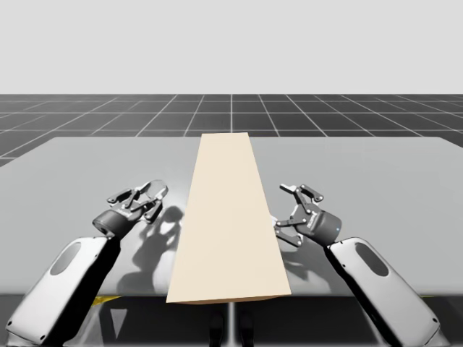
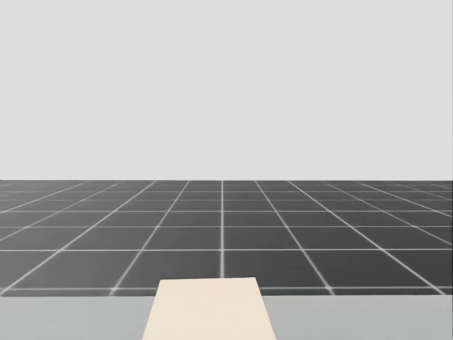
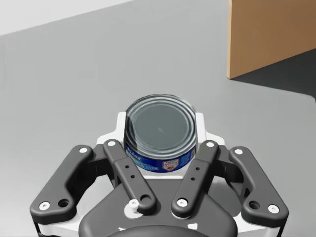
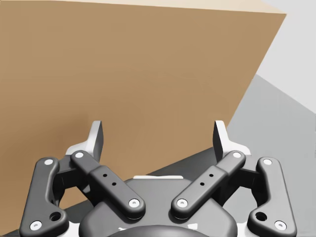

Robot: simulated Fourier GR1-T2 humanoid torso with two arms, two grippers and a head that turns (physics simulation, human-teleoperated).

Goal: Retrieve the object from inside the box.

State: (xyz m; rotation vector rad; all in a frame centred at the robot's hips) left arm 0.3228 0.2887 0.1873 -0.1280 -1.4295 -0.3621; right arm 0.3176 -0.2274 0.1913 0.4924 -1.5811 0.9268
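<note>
A short can (image 3: 160,136) with a silver lid and a blue label sits between the fingers of my left gripper (image 3: 160,121), whose white pads press it from both sides. Seen from above, my left gripper (image 1: 154,199) hovers over the table just left of the long beige box (image 1: 228,217). In the left wrist view, a brown corner of the box (image 3: 266,34) stands ahead of the gripper and to one side. My right gripper (image 1: 283,210) is at the box's right side. It is open (image 4: 159,136), facing the box's brown wall (image 4: 138,64), with nothing between its fingers.
The grey table (image 1: 87,166) stretches wide on both sides of the box. The box's far end (image 2: 209,312) points toward the table's back edge, with a dark tiled floor (image 2: 226,234) beyond it.
</note>
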